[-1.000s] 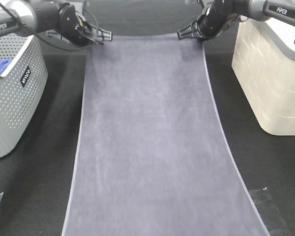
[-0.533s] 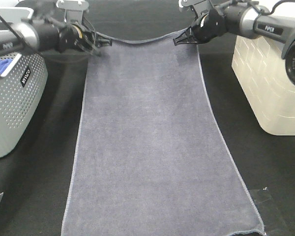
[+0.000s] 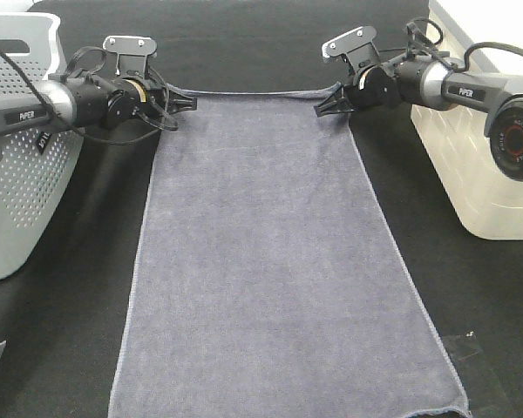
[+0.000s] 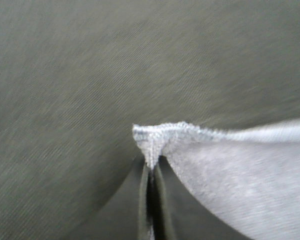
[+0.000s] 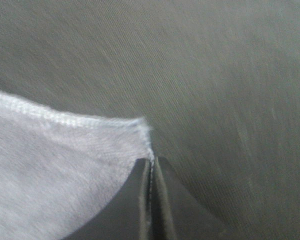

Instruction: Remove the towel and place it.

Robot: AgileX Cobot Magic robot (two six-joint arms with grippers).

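Holding the towel [image 3: 261,261] by its two far corners is what keeps its far hem slightly raised right now. My left gripper [image 3: 181,103] pinches the far left corner and my right gripper [image 3: 324,108] pinches the far right one, each set of jaws pressed tight together with only the stitched hem between them. The left wrist view shows the corner [image 4: 155,142] poking out past the closed fingertips, and the right wrist view shows the matching corner [image 5: 140,131] just clear of the tips there. I judge both grips to be shallow, on the very edge of the cloth, so a quick pull could slip a corner out.

The towel lies lengthwise on the black table [image 3: 471,287], running from the far edge between the arms down to the near edge, where its near hem [image 3: 288,411] sits flat with a small curl at the right corner. It is between the grey basket [image 3: 22,192] on the left and the cream basket [image 3: 479,148] on the right, touching neither as far as I can see. The far hem sags only slightly between the grippers, so I read the two arms as set well apart to hold that edge taut and smooth the cloth.

I would say the spreading is nearly done; letting go of both corners looks like the remaining step.
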